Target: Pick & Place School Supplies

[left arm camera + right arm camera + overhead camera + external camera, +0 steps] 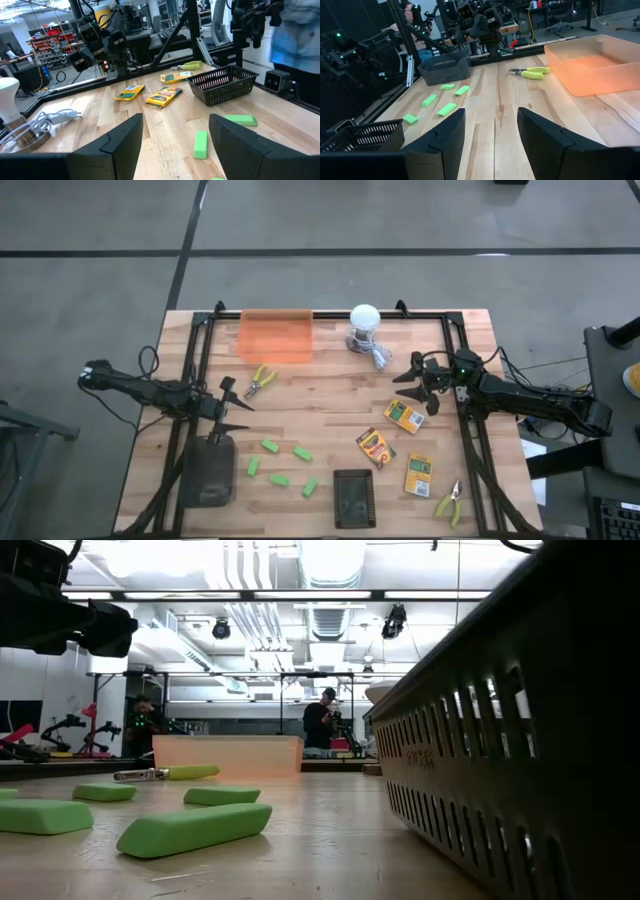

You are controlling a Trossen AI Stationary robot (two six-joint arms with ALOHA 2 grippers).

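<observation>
High view shows both arms parked above the wooden table (pixel 330 395) with nothing held, so the risks lie in whichever reach comes first. The orange translucent bin (pixel 276 337) sits at the far edge, and just beside it stands the white bulb-like lamp (pixel 364 326) with its coiled cable (pixel 381 357); a careless sweep by the right gripper (pixel 421 379), whose fingers stand spread and empty near that cable, could snag the cord and topple the lamp. A dark solid-walled bin and a dark mesh basket sit at the near edge, the larger (pixel 210 473) close under the left gripper (pixel 232 408), the smaller (pixel 352 498) between the blocks and the boxes; either could be shoved if an arm drops low. The left gripper is likewise spread wide and empty. Three crayon boxes (pixel 404 416) lie flat near the right arm, and flat things may slide rather than lift. One pair of pliers (pixel 260 380) lies near the bin, the other (pixel 449 504) at the near right corner. Five green blocks (pixel 270 446) are scattered close together near the front, so a pinch on one may nudge its neighbour.
</observation>
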